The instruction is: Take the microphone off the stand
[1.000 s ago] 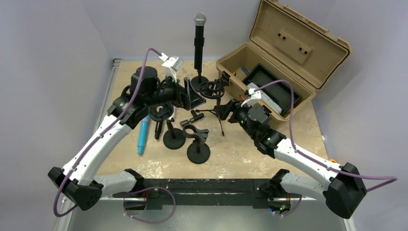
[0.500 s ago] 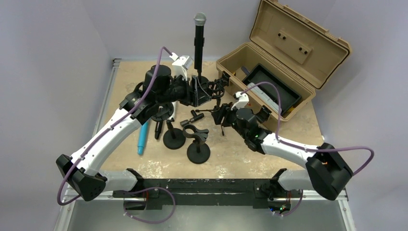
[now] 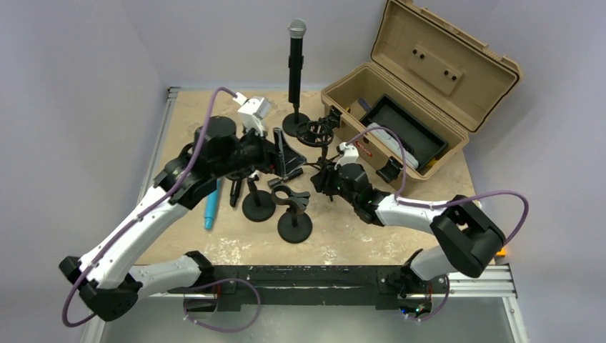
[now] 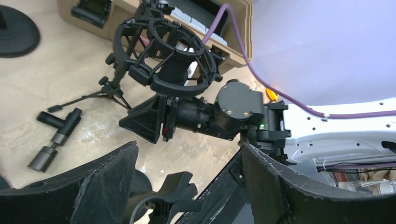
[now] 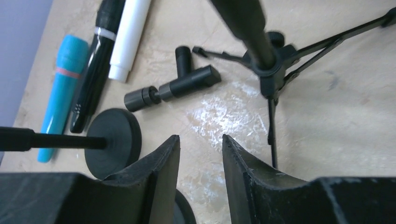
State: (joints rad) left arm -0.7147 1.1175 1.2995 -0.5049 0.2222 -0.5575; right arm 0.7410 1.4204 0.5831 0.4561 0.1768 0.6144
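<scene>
The black microphone with a grey mesh head stands upright in its round-based stand at the back centre, in the top view only. My left gripper is open and empty, in front of and left of that stand, apart from it. In the left wrist view its jaws stand wide apart over the table. My right gripper is low by the tripod, slightly open and empty. Its fingertips hover over bare table.
A shock mount on a small tripod stands between the grippers. Two round-base stands, one with a clip, sit in front. A T-shaped adapter, blue tube, black and white pens lie left. An open tan case is at the right.
My left gripper reached toward the microphone stand, then drew back toward the front left. My right gripper moved left toward the table's centre, its arm folding in. The microphone has not moved.
</scene>
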